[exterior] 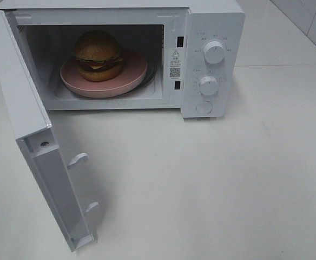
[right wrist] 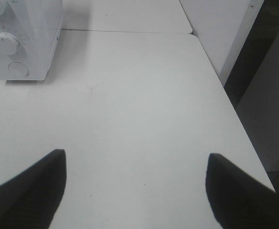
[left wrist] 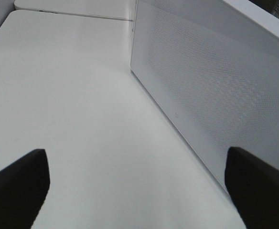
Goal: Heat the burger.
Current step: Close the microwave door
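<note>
The burger (exterior: 98, 55), with golden-brown bun, lettuce, cheese and dark patty, sits on a round pink plate (exterior: 126, 79) inside the white microwave (exterior: 212, 21). The microwave door (exterior: 36, 157) stands wide open, swung toward the front left. Neither gripper shows in the exterior high view. In the left wrist view my left gripper (left wrist: 137, 191) is open and empty above the table, beside the door's perforated outer face (left wrist: 211, 95). In the right wrist view my right gripper (right wrist: 134, 188) is open and empty over bare table, well away from the microwave's control panel (right wrist: 15, 43).
Two white dials (exterior: 214, 52) (exterior: 208, 85) and a round button (exterior: 204, 106) sit on the microwave's right panel. The white table (exterior: 212, 184) stretches in front and to the right. Its right edge (right wrist: 225, 95) drops off beside a white wall panel.
</note>
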`<control>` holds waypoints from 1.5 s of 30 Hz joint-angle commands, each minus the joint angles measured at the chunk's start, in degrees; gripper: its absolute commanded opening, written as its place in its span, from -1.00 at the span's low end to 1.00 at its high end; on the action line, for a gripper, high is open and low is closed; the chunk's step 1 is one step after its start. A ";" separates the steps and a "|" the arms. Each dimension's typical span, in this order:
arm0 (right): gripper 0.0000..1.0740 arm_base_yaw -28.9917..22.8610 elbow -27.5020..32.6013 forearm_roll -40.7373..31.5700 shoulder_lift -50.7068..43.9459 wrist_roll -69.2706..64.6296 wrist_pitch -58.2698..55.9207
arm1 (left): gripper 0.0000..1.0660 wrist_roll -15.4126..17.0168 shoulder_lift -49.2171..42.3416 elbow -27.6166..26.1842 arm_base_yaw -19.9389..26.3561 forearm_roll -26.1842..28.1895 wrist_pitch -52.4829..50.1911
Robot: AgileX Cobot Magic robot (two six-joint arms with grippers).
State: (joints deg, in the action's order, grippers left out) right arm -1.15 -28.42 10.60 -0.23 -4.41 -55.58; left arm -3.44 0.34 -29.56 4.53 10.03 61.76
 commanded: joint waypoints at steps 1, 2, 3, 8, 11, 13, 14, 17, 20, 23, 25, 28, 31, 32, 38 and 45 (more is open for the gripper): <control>0.41 0.34 0.17 -0.23 -1.43 0.74 0.74 | 0.71 0.11 0.23 0.00 -0.29 0.29 -0.46; 0.41 0.34 0.17 -0.23 -1.43 0.74 0.74 | 0.71 0.11 0.23 0.00 -0.29 0.29 -0.46; 0.41 0.34 0.17 -0.23 -1.43 0.74 0.74 | 0.71 0.11 0.23 0.00 -0.29 0.29 -0.46; 0.39 0.34 0.17 -0.23 -1.43 0.74 0.74 | 0.71 0.11 0.23 0.00 -0.29 0.29 -0.46; 0.39 0.34 0.17 -0.23 -1.43 0.74 0.74 | 0.71 0.11 0.23 0.00 -0.29 0.29 -0.46; 0.39 0.34 0.17 -0.23 -1.43 0.74 0.74 | 0.71 0.11 0.23 0.00 -0.29 0.29 -0.46; 0.39 0.34 0.17 -0.23 -1.43 0.74 0.74 | 0.71 0.11 0.23 0.00 -0.29 0.29 -0.46; 0.39 0.34 0.17 -0.23 -1.43 0.74 0.74 | 0.71 0.11 0.23 0.00 -0.29 0.29 -0.46; 0.39 0.34 0.17 -0.23 -1.43 0.74 0.74 | 0.71 0.11 0.23 0.00 -0.29 0.29 -0.46; 0.39 0.34 0.17 -0.23 -1.43 0.74 0.74 | 0.71 0.11 0.23 0.00 -0.29 0.29 -0.46; 0.39 0.34 0.17 -0.23 -1.43 0.74 0.74 | 0.71 0.11 0.23 0.00 -0.29 0.29 -0.46; 0.39 0.34 0.17 -0.23 -1.43 0.74 0.74 | 0.71 0.11 0.23 0.00 -0.29 0.29 -0.46; 0.39 0.34 0.17 -0.23 -1.43 0.74 0.74 | 0.71 0.11 0.23 0.00 -0.29 0.29 -0.46; 0.39 0.34 0.17 -0.23 -1.43 0.74 0.74 | 0.71 0.17 0.23 0.00 -0.29 0.23 -0.46; 0.39 0.34 0.17 -0.23 -1.43 0.74 0.74 | 0.71 0.17 0.23 0.00 -0.29 0.23 -0.46; 0.39 0.34 0.17 -0.23 -1.43 0.74 0.74 | 0.71 1.78 0.29 -1.72 -0.29 0.80 -4.18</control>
State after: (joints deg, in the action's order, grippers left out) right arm -1.15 -28.42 10.60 -0.23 -4.41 -55.58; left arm -2.29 0.34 -30.71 4.53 10.14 58.96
